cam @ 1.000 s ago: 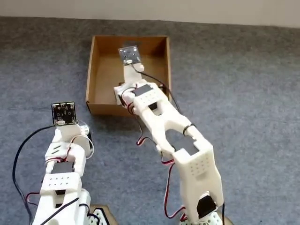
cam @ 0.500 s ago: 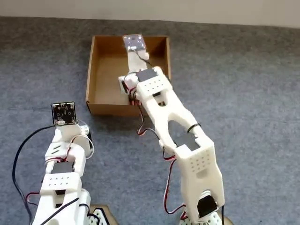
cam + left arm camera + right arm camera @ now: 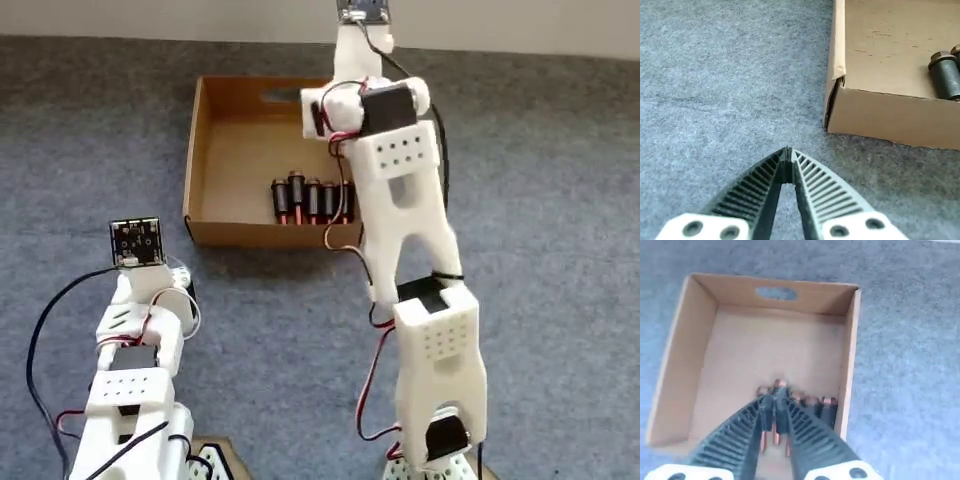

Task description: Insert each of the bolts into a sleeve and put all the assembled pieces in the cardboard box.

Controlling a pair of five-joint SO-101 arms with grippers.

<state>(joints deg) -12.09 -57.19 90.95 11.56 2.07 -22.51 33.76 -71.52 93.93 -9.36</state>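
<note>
Left end effector [image 3: 788,151]: fingers together, empty, low over the grey desk [image 3: 540,200] just beside a corner of the cardboard box [image 3: 235,140]. Assembled pieces [image 3: 310,200] lie in a row inside the box, along the wall nearest the arms. Right end effector [image 3: 775,392]: fingers together, empty, above the box.

Table [image 3: 540,200], grey felt-like covering over its whole surface, bearing one open-topped cardboard box [image 3: 240,232] set flat at about 11 o'clock in the high view, the left arm's base [image 3: 212,458] at 7 o'clock and the right arm's base [image 3: 440,466] at 5 o'clock.
</note>
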